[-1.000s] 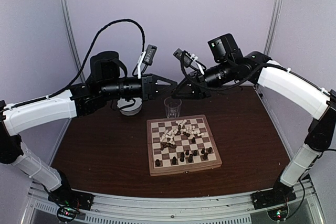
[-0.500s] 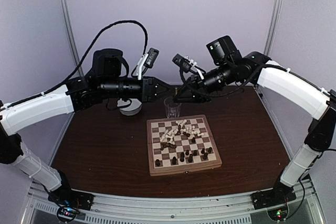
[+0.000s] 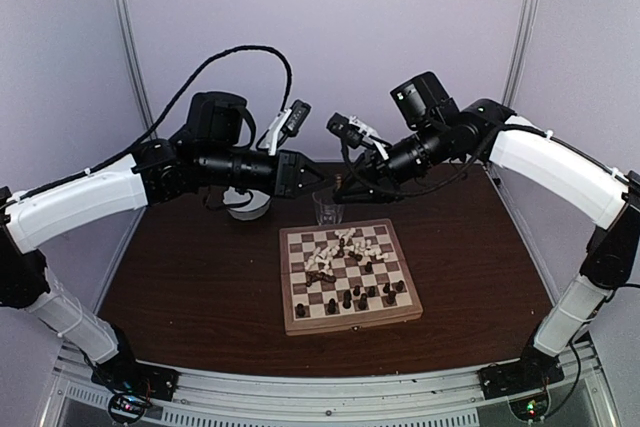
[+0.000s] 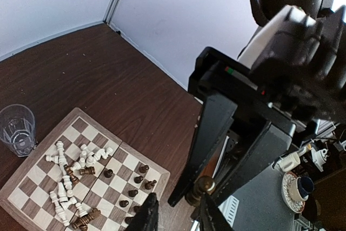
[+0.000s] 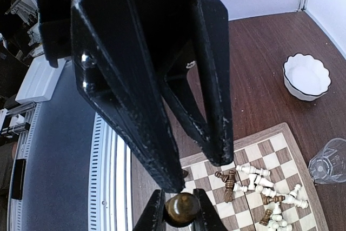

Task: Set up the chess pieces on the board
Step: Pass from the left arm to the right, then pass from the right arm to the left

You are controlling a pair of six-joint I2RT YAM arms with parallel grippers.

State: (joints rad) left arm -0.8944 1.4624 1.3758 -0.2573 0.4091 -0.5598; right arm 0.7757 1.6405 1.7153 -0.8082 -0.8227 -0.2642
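Above the glass (image 3: 327, 207), my right claw (image 5: 181, 213) pinches one dark chess piece (image 5: 182, 207). My left claw (image 4: 178, 217) meets it tip to tip, jaws apart. A second ago the two hung close together. Below lies one board (image 3: 348, 325) with white pieces (image 3: 350, 245) heaped and dark pieces (image 3: 347, 299) standing. One bowl (image 5: 306, 77) sits left of the glass. The table (image 3: 180, 287) shows wide to the board's left and right sides.

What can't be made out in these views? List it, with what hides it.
- Dark chess piece: kind unclear; cropped by the bottom edge in the right wrist view, too small between left gripper and right gripper in the top external view.
- Board: much hidden behind the left gripper, right wrist view.
- Heaped white chess pieces: kinds too small, top external view.
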